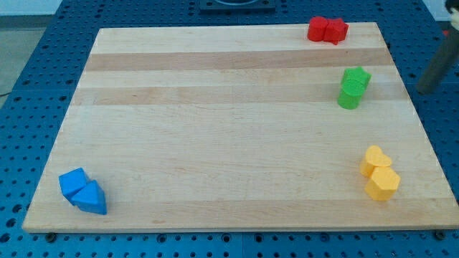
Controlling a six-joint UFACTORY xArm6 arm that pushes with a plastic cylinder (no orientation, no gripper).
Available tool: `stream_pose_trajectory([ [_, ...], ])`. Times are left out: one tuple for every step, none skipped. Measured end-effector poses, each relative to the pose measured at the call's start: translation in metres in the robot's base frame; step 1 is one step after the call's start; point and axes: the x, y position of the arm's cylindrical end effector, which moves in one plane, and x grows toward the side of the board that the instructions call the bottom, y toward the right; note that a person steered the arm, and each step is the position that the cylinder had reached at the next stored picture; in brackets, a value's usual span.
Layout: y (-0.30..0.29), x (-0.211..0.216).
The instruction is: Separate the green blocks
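Note:
Two green blocks stand touching near the board's right edge: an upper one of uneven, star-like outline (pixel 356 77) and a round one (pixel 349 97) just below and left of it. My tip (pixel 424 89) is the lower end of a dark rod at the view's right. It sits off the wooden board (pixel 215 143), to the right of the green pair and clear of it.
Two red blocks (pixel 328 30) sit together at the board's top right edge. Two yellow blocks (pixel 375 159) (pixel 382 183) touch at the lower right. A blue cube (pixel 74 183) and a blue triangular block (pixel 92 198) touch at the lower left.

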Motion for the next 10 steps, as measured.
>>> stream_pose_trajectory([
  [-0.063,-0.012],
  [-0.127,-0.012],
  [-0.152,-0.012],
  [-0.103,-0.012],
  [-0.072,-0.003],
  [-0.150,0.001],
  [-0.194,0.002],
  [-0.156,-0.019],
  [-0.083,-0.016],
  [-0.082,0.022],
])
